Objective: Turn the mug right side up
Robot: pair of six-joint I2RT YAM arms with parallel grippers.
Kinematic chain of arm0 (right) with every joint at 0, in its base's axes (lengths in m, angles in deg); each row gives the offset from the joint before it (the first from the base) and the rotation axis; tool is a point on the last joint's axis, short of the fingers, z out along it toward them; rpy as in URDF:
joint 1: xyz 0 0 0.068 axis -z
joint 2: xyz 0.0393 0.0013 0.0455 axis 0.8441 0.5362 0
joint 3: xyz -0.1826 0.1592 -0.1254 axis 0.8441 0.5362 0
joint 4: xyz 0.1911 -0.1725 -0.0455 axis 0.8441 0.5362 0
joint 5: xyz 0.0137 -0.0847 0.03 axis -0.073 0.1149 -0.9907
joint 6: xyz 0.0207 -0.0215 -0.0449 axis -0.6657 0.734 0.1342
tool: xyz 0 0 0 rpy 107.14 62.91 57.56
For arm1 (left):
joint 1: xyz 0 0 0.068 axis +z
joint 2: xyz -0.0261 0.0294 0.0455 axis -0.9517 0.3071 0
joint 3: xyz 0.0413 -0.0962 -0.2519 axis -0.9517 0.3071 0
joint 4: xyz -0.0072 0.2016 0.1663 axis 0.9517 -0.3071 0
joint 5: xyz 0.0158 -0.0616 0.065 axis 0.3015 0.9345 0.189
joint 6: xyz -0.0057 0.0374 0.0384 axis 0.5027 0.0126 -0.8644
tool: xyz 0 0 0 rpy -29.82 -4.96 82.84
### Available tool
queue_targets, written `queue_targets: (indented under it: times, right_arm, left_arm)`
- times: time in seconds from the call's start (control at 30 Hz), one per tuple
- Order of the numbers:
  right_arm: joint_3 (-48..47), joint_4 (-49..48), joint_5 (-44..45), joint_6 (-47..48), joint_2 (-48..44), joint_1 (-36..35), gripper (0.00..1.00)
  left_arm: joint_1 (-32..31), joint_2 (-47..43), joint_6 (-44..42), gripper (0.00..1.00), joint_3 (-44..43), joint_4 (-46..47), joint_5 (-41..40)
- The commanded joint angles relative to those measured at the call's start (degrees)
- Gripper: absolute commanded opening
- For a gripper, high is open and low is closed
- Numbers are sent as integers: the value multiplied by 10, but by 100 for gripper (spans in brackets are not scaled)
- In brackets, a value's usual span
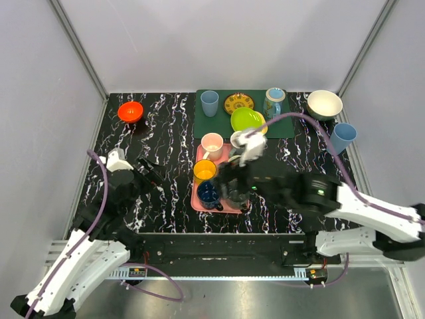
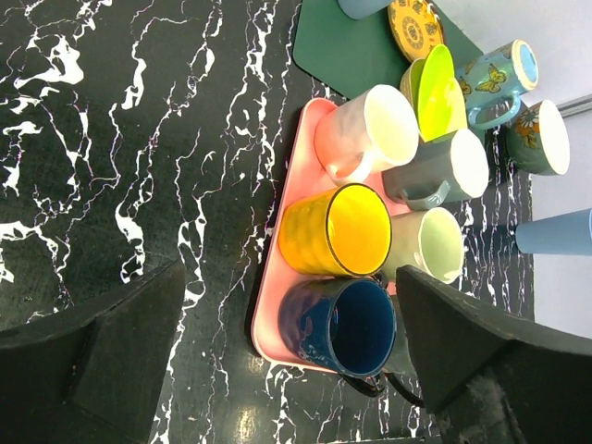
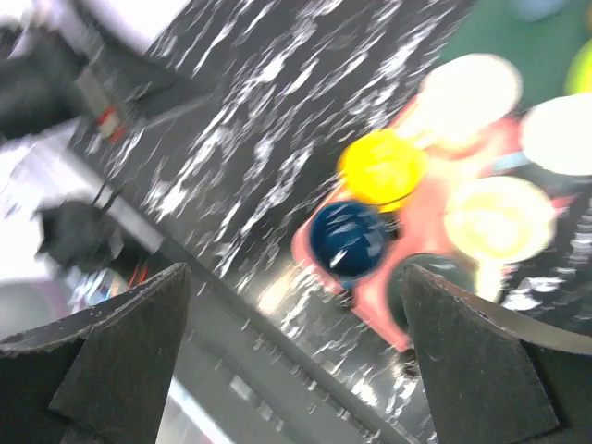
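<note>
A pink tray [image 1: 198, 199] holds several mugs: pink [image 1: 212, 143], yellow [image 1: 204, 171], dark blue [image 1: 209, 194], pale green [image 3: 499, 217] and grey [image 2: 435, 166], all mouth up. A dark grey mug [image 3: 430, 282] stands at the tray's near right corner and shows a closed dark top; it lies under my right arm in the top view [image 1: 237, 194]. My right gripper [image 1: 234, 178] hovers open and empty above the tray's near end, and the right wrist view [image 3: 296, 273] is blurred. My left gripper [image 1: 151, 169] is open and empty left of the tray, facing the mugs [image 2: 289, 268].
A green mat [image 1: 282, 126] behind the tray carries a blue cup [image 1: 210, 102], a patterned saucer [image 1: 238, 103], a lime plate [image 1: 247, 119] and a butterfly mug [image 1: 273, 101]. A red bowl [image 1: 130, 111] sits back left. A cream bowl [image 1: 325, 104] and a blue cup [image 1: 342, 137] sit back right.
</note>
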Motion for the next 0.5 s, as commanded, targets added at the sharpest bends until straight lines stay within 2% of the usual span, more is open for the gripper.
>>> queue_targets:
  times: [0.0, 0.07, 0.1, 0.13, 0.2, 0.3, 0.47]
  right_arm:
    - [89, -13, 349, -21, -123, 38, 100]
    - [143, -14, 346, -41, -159, 88, 100]
    - [158, -14, 327, -49, -188, 148, 100]
    - [186, -14, 282, -61, -199, 175, 100]
    - [208, -11, 249, -70, -214, 219, 100]
    - [241, -7, 228, -91, -211, 220, 100]
    - [282, -27, 214, -102, -217, 220, 100]
  left_arm:
    - [0, 28, -7, 99, -30, -4, -14]
    - [0, 60, -6, 99, -50, -21, -12]
    - [0, 71, -2, 99, -58, -29, -14]
    - [0, 83, -3, 99, -77, -44, -15]
    - [0, 113, -11, 99, -101, -57, -8]
    - [0, 142, -41, 99, -114, -60, 9]
    - [0, 132, -74, 99, -95, -43, 22]
